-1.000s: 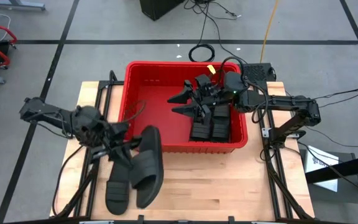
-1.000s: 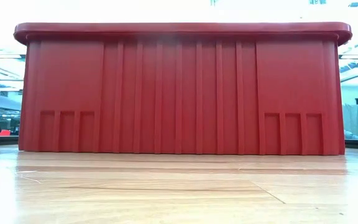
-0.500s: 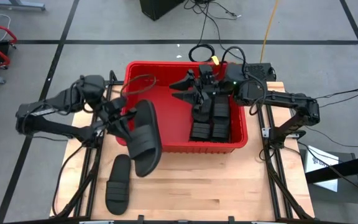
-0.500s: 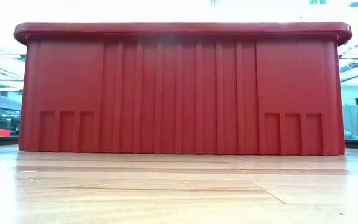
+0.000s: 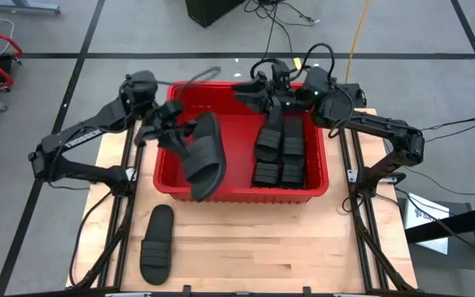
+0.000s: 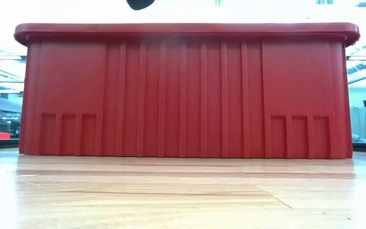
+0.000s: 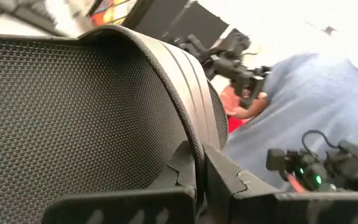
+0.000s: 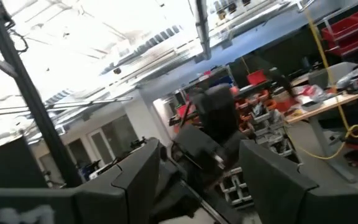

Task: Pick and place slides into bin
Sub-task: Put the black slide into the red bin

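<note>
One sandal (image 5: 202, 155) hangs from my left gripper (image 5: 169, 132), my fingers (image 7: 166, 202) clamped on its edge, the textured sole filling my left wrist view. It dangles just past my fingertips, over the near-left part of the red bin (image 5: 168, 106), its lower end crossing the bin's front wall. I judge this the carry-and-drop step: it is up over the tub but not yet let go.

Next I need to bring that sandal farther in over the bare floor of the bin, so that its low end clears the front wall, then part my fingers and let it fall. Released where it hangs now, it could catch on the rim and tip back out onto the table.

Below and well apart from my left fingers, another sandal (image 5: 157, 255) lies flat on the wooden table (image 5: 303, 247), in front of the bin. That one is left to fetch afterwards.

Farther right, a group of sandals (image 5: 280, 157) already lies inside the bin against its right side. My right gripper (image 5: 258, 87) hovers over the bin's far edge, above those sandals, with fingers (image 8: 272, 180) spread wide and holding nothing; it can wait there or pull clear.
</note>
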{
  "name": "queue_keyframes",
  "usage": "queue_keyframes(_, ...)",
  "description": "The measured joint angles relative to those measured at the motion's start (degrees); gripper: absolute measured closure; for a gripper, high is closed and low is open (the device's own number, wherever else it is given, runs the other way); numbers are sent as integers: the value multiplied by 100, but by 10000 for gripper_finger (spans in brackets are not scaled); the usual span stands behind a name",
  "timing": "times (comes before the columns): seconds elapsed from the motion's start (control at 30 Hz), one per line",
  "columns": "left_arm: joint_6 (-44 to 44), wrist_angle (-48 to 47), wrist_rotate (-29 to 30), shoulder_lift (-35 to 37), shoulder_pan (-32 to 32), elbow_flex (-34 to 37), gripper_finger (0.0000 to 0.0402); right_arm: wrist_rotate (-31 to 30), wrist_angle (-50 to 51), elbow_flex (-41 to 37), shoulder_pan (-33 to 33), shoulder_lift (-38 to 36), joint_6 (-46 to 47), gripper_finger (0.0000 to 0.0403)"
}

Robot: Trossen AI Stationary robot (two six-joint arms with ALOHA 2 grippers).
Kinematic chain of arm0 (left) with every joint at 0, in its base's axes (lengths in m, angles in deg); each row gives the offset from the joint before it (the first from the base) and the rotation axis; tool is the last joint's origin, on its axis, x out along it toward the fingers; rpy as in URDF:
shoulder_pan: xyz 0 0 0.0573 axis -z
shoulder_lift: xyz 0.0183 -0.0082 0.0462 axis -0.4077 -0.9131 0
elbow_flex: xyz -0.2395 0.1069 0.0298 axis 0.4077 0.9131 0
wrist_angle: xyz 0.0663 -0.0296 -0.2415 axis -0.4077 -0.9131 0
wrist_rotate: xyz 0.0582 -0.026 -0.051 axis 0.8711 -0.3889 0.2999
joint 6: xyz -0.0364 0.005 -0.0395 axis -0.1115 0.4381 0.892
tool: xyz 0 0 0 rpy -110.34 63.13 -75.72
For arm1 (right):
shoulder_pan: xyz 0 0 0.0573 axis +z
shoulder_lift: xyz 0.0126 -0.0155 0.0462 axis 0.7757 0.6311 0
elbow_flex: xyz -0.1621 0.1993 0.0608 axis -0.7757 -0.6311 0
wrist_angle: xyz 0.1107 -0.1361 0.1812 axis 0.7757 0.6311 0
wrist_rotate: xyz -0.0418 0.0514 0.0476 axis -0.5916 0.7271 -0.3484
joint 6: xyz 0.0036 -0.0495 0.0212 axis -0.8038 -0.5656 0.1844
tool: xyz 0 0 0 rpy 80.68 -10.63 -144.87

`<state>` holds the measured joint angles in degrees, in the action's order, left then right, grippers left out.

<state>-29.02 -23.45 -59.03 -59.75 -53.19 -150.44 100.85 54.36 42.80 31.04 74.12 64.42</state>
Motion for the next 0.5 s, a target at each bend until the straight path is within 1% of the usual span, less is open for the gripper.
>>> queue_keyframes(0.07, 637, 1157, -182, -89, -64, 2, 396, -6, -21, 0, -84, 0, 97, 193)
queue_keyframes(0.17, 1908, 3287, -443, -185, -154, -5, 398, 14, -35, 0, -173, 0, 344, 193)
queue_keyframes(0.2, 2160, 3761, -475, -211, -196, -52, 399, 31, -35, 0, -195, 0, 401, 193)
queue_keyframes(0.23, 2235, 3955, -470, -223, -253, -130, 399, 35, -35, 0, -199, 0, 408, 193)
queue_keyframes(0.37, 2138, 3913, -428, -250, -549, -652, 396, 30, -39, 0, -196, 0, 274, 193)
queue_keyframes(0.43, 2106, 3934, -220, -295, -670, -993, 396, -2, -39, 0, -193, 0, 268, 193)
queue_keyframes(0.5, 2005, 3944, 162, -349, -736, -1312, 396, -110, -37, 0, -189, 0, 260, 193)
